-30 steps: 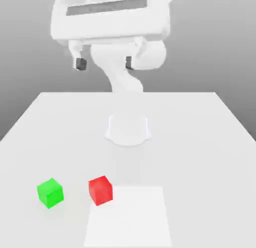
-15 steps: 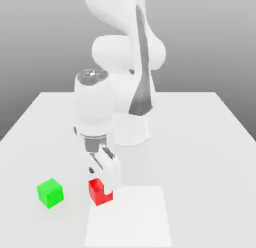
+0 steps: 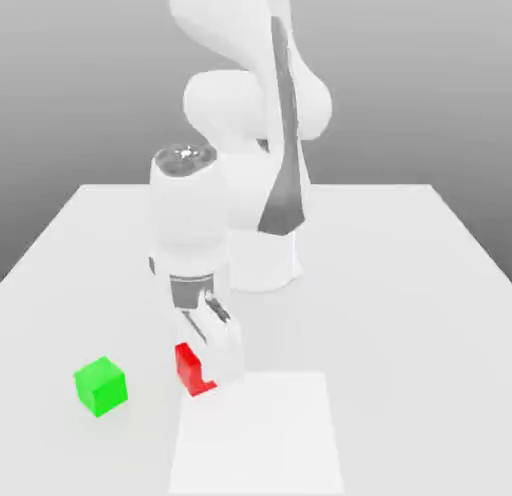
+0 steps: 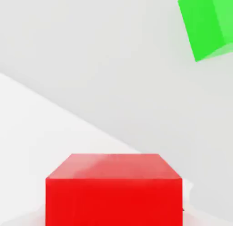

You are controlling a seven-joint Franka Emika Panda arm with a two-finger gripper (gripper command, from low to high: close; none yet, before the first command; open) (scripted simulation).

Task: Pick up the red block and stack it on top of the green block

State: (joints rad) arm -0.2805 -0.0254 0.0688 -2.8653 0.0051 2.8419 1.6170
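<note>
Hand [image 3: 207, 356] clamped on red block [image 3: 188, 368], plain glossy cube

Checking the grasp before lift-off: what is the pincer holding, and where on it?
The pincer is shut on the red block, fingers pressing its opposite side faces, down at table level.

A bright red block [image 3: 190, 368] and a vivid green block [image 3: 101, 386] at its nine o'clock sit on a plain white table [image 3: 400, 314]. The arm [image 3: 240, 114] is glossy white with a dark grey stripe, against a grey backdrop.
</note>
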